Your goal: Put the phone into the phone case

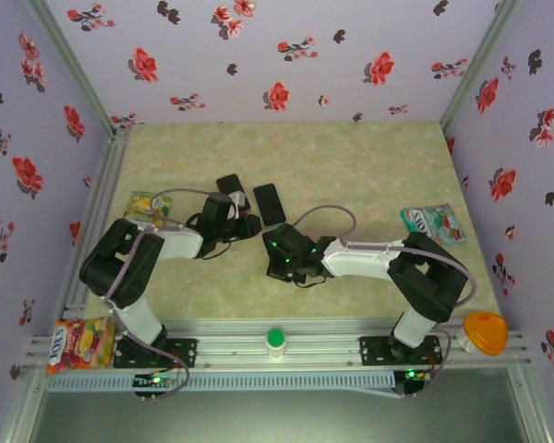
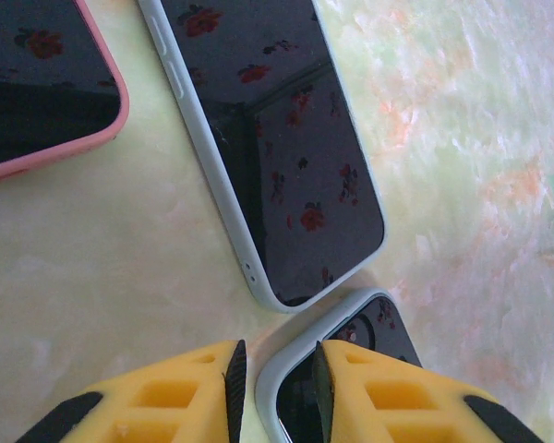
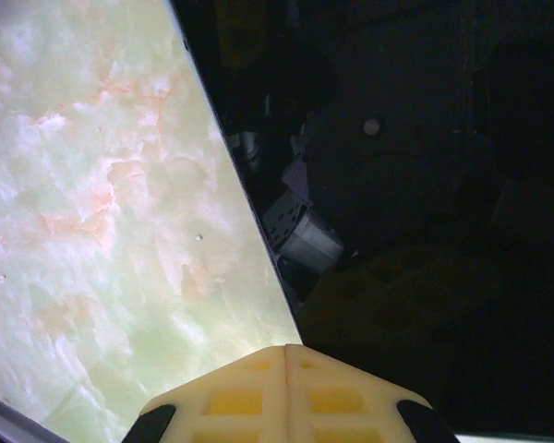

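Note:
A pale grey phone case (image 2: 343, 309) lies on the table with a glossy black phone (image 2: 392, 332) inside its rim. My left gripper (image 2: 277, 349) stands narrowly open astride the case's corner rim, one pad outside over the table and one over the black surface, a sliver of gap on each side. In the top view the right gripper mostly hides that case. My right gripper (image 3: 286, 349) is shut, its joined tips at the edge of a black phone screen (image 3: 397, 185) that mirrors them. From above, the right gripper (image 1: 275, 251) sits just right of the left one.
A second phone in a pale case (image 2: 286, 157) lies just beyond my left fingers, and a pink-cased phone (image 2: 37, 83) to its left. Snack packets (image 1: 148, 208) (image 1: 434, 223) (image 1: 78, 341) lie near the table's sides. An orange object (image 1: 485, 332) and a green cap (image 1: 275, 340) sit on the front rail.

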Action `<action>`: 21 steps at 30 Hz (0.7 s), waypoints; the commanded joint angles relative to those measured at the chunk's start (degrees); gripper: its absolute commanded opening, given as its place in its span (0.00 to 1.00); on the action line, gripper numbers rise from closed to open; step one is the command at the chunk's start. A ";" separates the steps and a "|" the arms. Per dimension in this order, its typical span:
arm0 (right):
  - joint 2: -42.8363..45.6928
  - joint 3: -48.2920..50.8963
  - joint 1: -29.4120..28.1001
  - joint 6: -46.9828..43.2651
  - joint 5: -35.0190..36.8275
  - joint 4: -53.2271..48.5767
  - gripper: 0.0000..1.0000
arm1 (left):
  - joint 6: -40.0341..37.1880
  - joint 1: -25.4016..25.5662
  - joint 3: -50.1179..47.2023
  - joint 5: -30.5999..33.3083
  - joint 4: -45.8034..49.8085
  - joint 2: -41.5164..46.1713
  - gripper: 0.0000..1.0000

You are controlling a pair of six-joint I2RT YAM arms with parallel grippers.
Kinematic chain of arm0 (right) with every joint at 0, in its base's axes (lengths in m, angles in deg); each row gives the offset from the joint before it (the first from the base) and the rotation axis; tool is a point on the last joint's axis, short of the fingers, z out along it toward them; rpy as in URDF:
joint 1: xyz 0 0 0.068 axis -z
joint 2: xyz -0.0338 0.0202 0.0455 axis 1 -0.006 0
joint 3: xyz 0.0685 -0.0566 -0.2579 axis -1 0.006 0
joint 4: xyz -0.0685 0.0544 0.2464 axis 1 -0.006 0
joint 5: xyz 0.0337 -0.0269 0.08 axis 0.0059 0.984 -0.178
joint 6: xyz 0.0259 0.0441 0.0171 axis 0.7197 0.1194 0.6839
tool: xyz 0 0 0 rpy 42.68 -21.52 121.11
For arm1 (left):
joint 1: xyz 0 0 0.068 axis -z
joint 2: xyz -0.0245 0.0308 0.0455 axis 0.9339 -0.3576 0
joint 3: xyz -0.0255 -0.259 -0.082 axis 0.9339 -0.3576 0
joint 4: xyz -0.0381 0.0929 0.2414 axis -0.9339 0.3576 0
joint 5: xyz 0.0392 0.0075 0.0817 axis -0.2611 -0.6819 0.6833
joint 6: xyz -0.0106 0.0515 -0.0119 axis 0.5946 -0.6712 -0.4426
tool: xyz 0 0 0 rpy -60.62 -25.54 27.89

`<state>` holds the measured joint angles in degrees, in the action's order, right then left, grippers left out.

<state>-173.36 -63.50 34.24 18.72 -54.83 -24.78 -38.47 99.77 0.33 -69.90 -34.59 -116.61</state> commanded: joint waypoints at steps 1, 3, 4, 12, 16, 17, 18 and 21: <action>-2.79 -0.51 -0.34 0.46 -0.26 -4.27 0.01 | -1.66 -0.48 0.91 -0.98 -0.91 -0.86 0.31; -3.43 -0.52 -0.36 0.70 -0.34 -4.70 0.00 | -1.58 -0.48 0.99 -0.98 -0.83 -0.97 0.30; -3.69 -0.52 -0.36 0.76 -0.57 -4.54 0.00 | -1.53 -0.43 0.91 -0.93 -0.88 -0.96 0.30; 1.10 -2.88 0.09 -3.45 -0.20 -5.13 0.01 | -1.63 -0.48 0.70 -0.69 -0.74 -1.43 0.31; 3.63 -6.83 0.39 -8.66 -0.43 -9.13 0.05 | -1.58 -0.48 -0.68 -0.37 -0.51 0.09 0.31; 3.50 -7.93 0.36 -9.76 -1.14 -9.89 0.05 | -1.59 -0.49 -1.19 -0.29 -0.52 0.61 0.31; 3.17 -9.23 0.29 -10.56 -1.73 -10.70 0.06 | -1.56 -0.47 -1.81 -0.08 -0.48 1.30 0.31; 1.87 -10.84 0.13 -11.09 -3.31 -10.06 0.07 | -1.42 -0.50 -3.33 0.59 0.08 3.45 0.31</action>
<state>-171.67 -72.63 34.26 10.89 -56.56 -32.45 -38.47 99.77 -1.55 -69.83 -34.55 -116.08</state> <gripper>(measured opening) 0.073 0.305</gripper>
